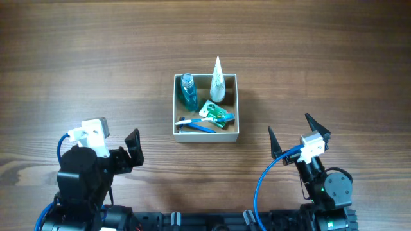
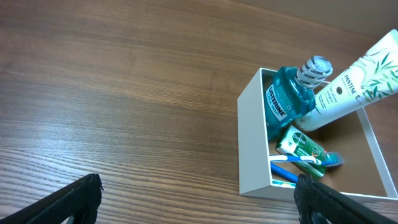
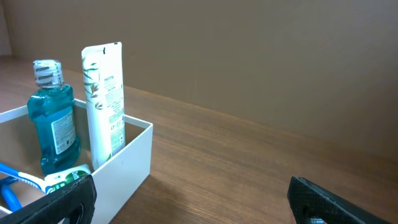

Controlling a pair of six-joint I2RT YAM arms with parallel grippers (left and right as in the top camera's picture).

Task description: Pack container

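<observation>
Container (image 1: 205, 136) forward-left of right end effector (image 1: 288, 122)

I see a white-walled, tan-lined square cardboard container (image 1: 205, 136), a teal plastic mouthwash bottle (image 1: 187, 92), a white squeeze tube printed with green leaves (image 1: 218, 80) — and a brown wood-grained bench (image 1: 96, 58).

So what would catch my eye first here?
The white-walled container in the middle of the table, holding toiletries: a teal mouthwash bottle and a tall white tube stand at its far side. Then the left gripper and right gripper, both open and empty, nearer the robot.
</observation>
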